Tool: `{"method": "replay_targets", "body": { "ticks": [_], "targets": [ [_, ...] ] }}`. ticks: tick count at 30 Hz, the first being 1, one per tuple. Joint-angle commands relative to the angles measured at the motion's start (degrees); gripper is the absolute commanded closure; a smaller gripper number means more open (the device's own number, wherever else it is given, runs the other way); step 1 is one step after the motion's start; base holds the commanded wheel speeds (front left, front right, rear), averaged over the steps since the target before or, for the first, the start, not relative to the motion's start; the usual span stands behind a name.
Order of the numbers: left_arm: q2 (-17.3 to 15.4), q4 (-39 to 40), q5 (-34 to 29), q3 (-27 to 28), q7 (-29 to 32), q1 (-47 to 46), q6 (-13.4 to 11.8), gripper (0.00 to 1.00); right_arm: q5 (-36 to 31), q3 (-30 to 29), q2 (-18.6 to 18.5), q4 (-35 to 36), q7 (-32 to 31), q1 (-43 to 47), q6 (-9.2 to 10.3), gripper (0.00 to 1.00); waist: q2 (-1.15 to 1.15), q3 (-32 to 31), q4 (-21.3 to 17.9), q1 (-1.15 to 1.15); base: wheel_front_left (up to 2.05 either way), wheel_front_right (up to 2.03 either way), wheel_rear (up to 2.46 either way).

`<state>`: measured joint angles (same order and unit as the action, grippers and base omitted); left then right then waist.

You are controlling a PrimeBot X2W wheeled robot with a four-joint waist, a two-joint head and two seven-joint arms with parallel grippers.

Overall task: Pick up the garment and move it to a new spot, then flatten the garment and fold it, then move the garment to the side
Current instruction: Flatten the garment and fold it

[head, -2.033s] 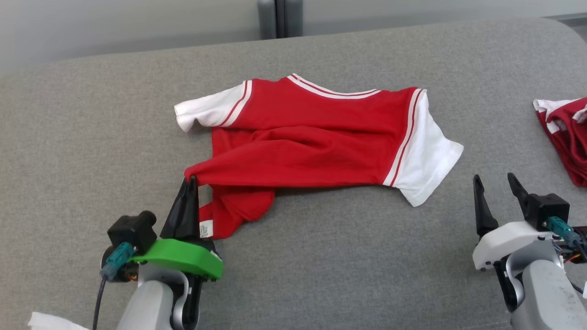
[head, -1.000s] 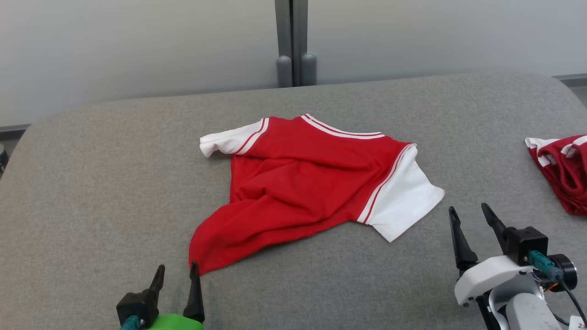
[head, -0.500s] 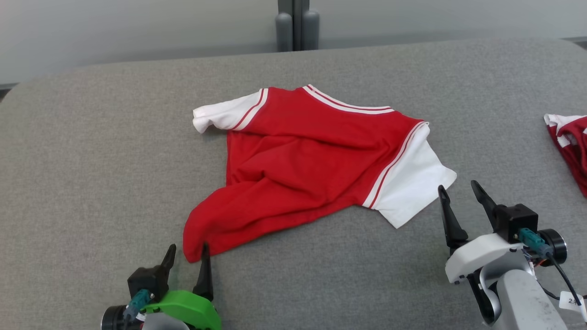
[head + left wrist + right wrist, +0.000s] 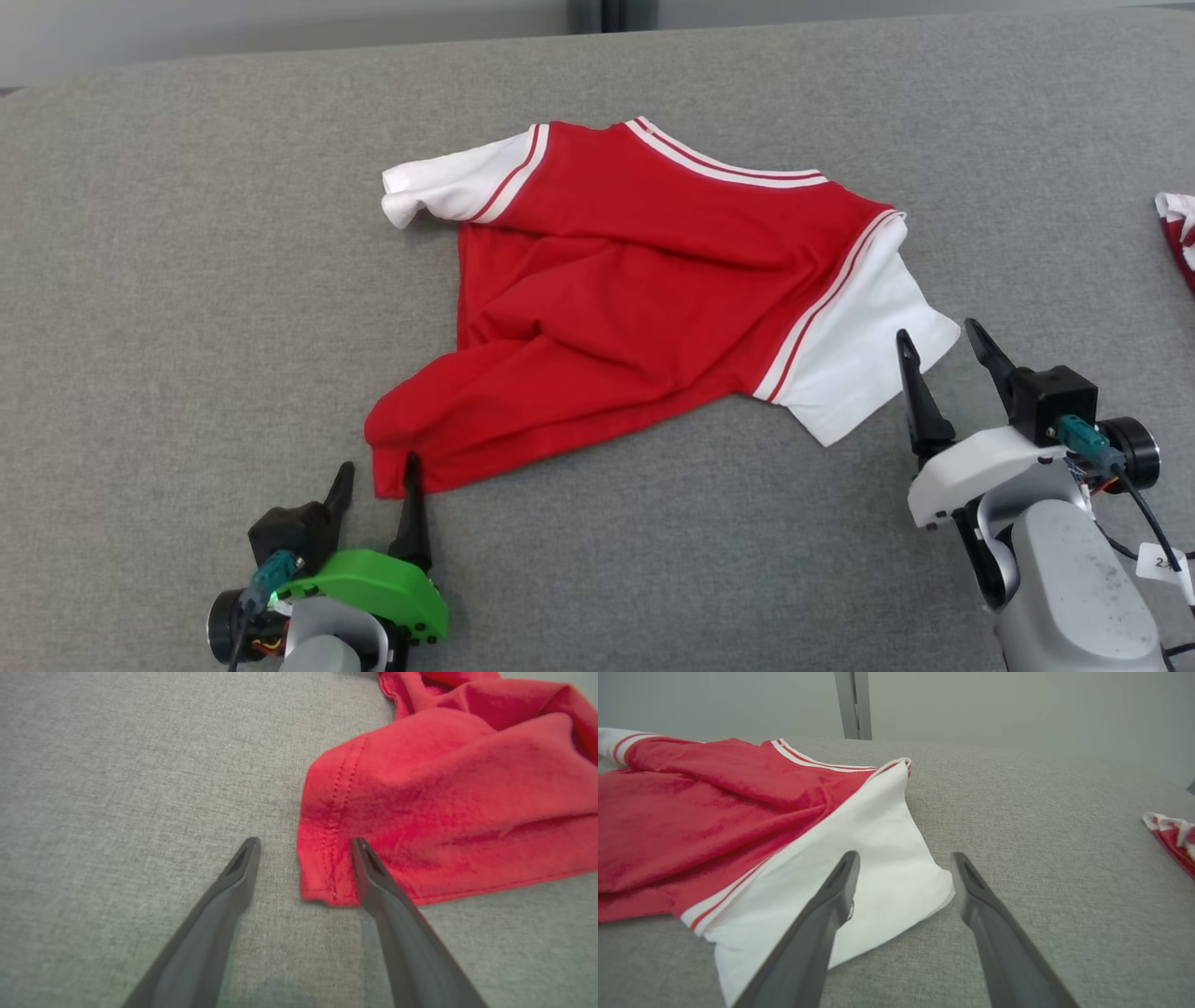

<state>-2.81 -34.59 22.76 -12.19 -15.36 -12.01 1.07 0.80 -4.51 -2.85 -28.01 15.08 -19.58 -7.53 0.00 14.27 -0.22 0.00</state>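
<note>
The garment (image 4: 644, 289) is a red shirt with white sleeves and striped trim, lying rumpled on the grey padded table (image 4: 168, 280). Its lower left hem corner (image 4: 327, 868) lies at the tips of my left gripper (image 4: 378, 471), which is open and holds nothing; one finger overlaps the hem edge. My right gripper (image 4: 938, 341) is open just above the outer edge of the white right sleeve (image 4: 873, 858), with nothing gripped.
A second red and white garment (image 4: 1178, 233) lies bunched at the table's right edge, also seen as cloth (image 4: 1174, 840) in the right wrist view. A grey post (image 4: 853, 704) stands behind the table against a pale wall.
Two seconds ago my left gripper was shut on the hem corner; it has since let go and stands open. The camera has tilted down. My right gripper has come closer to the white sleeve.
</note>
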Motion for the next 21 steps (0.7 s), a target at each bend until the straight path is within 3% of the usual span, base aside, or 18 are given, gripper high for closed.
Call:
{"method": "replay_targets", "body": {
  "ticks": [1, 11, 21],
  "targets": [
    [-0.21, -0.29, 0.23, -0.25, 0.42, -0.33, 0.1, 0.0, -0.59, -0.29, -0.17, -0.29, 0.11, -0.74, 0.09, 0.0, 0.0, 0.41, 0.53, 0.0, 0.0, 0.0, 0.0],
    [-0.03, -4.61, -0.46, -4.33, 0.85, -2.02, 0.67, 0.0, -6.17, -2.98, -0.16, -6.06, 0.11, -4.21, 0.09, 0.0, 0.0, 2.21, 1.4, 0.0, 0.0, 0.0, 0.0],
    [0.28, -5.86, -0.48, -7.97, 1.12, -3.29, 1.27, 0.0, -13.3, -11.36, -0.27, -14.4, 0.05, -9.05, 0.09, 0.0, 0.0, 3.61, 2.45, 0.0, 0.0, 0.0, 0.0]
  ]
}}
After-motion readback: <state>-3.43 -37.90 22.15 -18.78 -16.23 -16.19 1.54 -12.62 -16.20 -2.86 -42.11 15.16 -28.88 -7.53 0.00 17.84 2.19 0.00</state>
